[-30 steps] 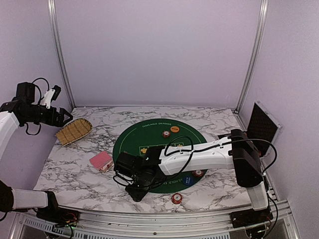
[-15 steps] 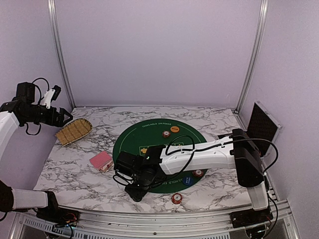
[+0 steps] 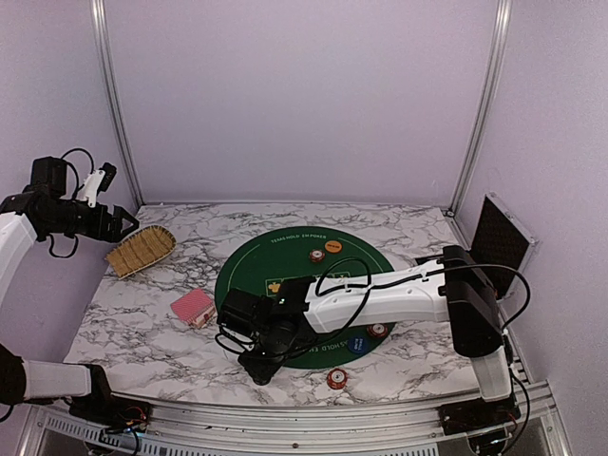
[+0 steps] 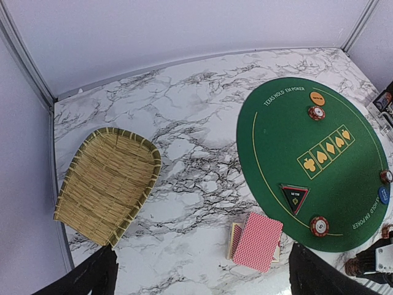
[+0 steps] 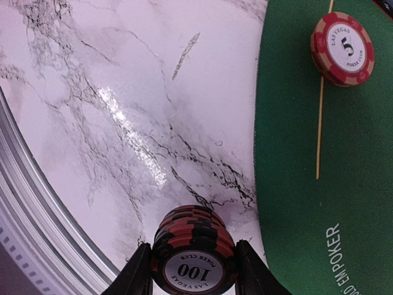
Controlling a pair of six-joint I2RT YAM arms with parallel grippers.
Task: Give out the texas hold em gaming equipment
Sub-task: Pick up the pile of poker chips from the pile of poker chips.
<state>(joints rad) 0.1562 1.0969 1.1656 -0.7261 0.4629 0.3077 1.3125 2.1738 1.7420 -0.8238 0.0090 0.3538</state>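
Right wrist view: right tool (image 5: pixel 195 270) clamped on dark-red chip stack (image 5: pixel 194 244); top view hides grip. Left tool (image 3: pixel 121 226) spread wide, far left.

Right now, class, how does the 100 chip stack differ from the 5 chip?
The 100 chip stack is black and red; the 5 chip is red and cream. The stack sits in the right gripper over marble; the 5 chip lies free on the green mat. Both are round, face up.
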